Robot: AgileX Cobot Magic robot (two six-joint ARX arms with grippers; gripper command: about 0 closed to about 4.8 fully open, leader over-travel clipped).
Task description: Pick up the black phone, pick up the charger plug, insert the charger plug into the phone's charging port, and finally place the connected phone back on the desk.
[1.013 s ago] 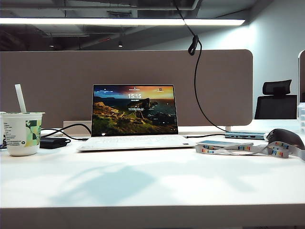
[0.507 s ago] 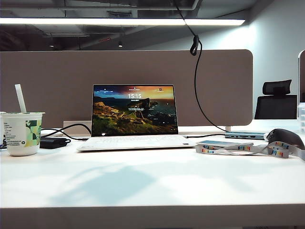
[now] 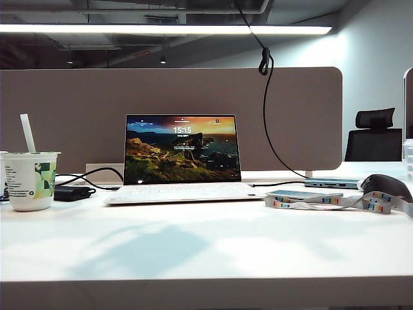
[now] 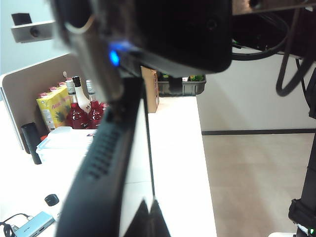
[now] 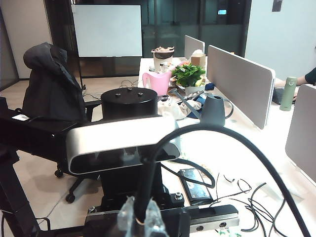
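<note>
Black phone (image 4: 173, 29) is up off the tabletop (image 3: 206, 252), looming blurred and close in the left wrist view, with the left gripper (image 4: 129, 81) at its edge and the jaws closed on it. The right gripper (image 5: 139, 217) is also raised, jaws clamped on the charger cable (image 5: 207, 129). Neither arm shows in the exterior view; on the tabletop's far side stands the open laptop (image 3: 182, 152).

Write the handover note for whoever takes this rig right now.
Left claw: shut, seemingly on the black phone, seen edge-on, blurred.
Right claw: shut on the black cable of the charger plug; tip hidden.
Both are off the desk, outside the exterior view.
Done: both pickups, apparently.
Left: whether the plug is seated cannot be told; check, then lay the phone on the desk.
</note>
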